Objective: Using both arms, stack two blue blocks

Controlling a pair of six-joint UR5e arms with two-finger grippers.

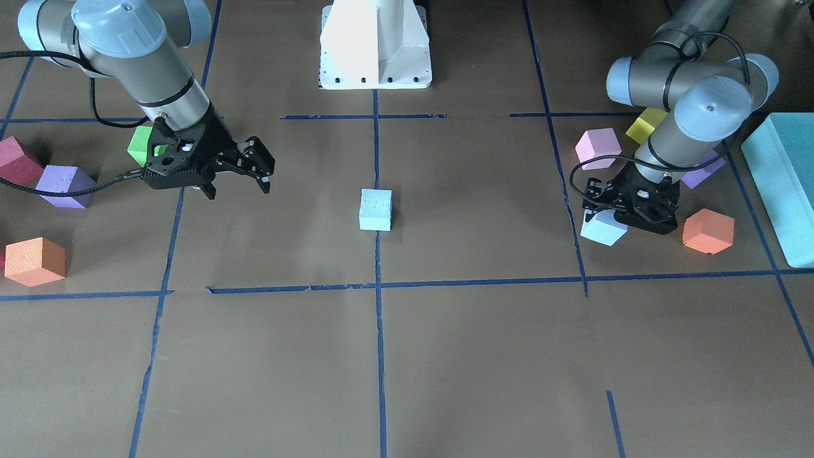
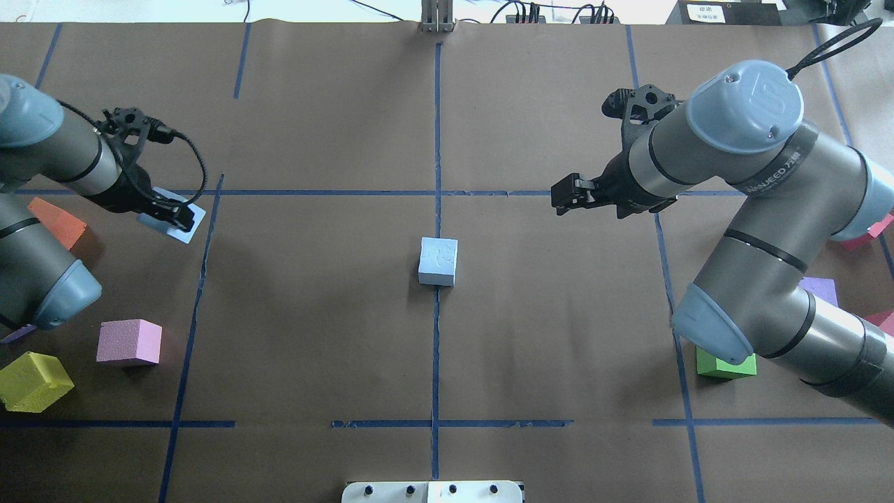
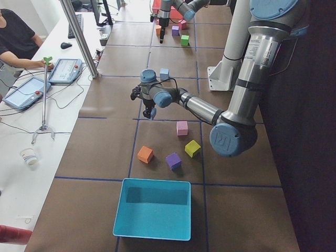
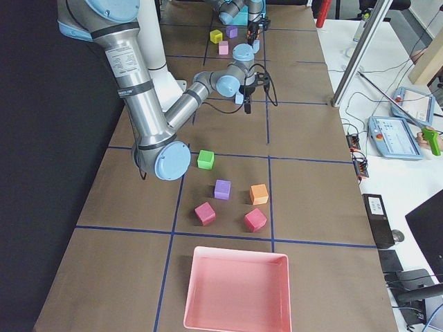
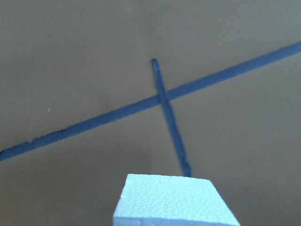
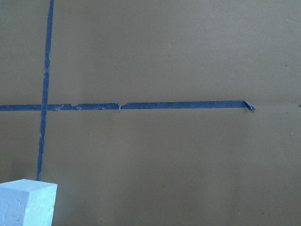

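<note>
One pale blue block [image 1: 375, 208] sits alone at the table's centre, on the middle tape line [image 2: 438, 260]; its corner shows at the bottom left of the right wrist view [image 6: 26, 202]. The other blue block [image 1: 601, 230] is at my left gripper [image 1: 626, 213], which is shut on it [image 2: 174, 222], low over the table; it fills the bottom of the left wrist view [image 5: 174, 200]. My right gripper [image 1: 238, 184] is open and empty, raised, well off to the side of the centre block [image 2: 569, 197].
By the left arm are an orange cube [image 1: 708, 230], pink cube [image 1: 598, 147], yellow cube [image 1: 645, 125], purple cube [image 1: 703, 172] and large teal box [image 1: 782, 191]. By the right arm are green [image 1: 141, 145], purple [image 1: 63, 186] and orange [image 1: 35, 261] cubes. White pedestal [image 1: 375, 44] at the back.
</note>
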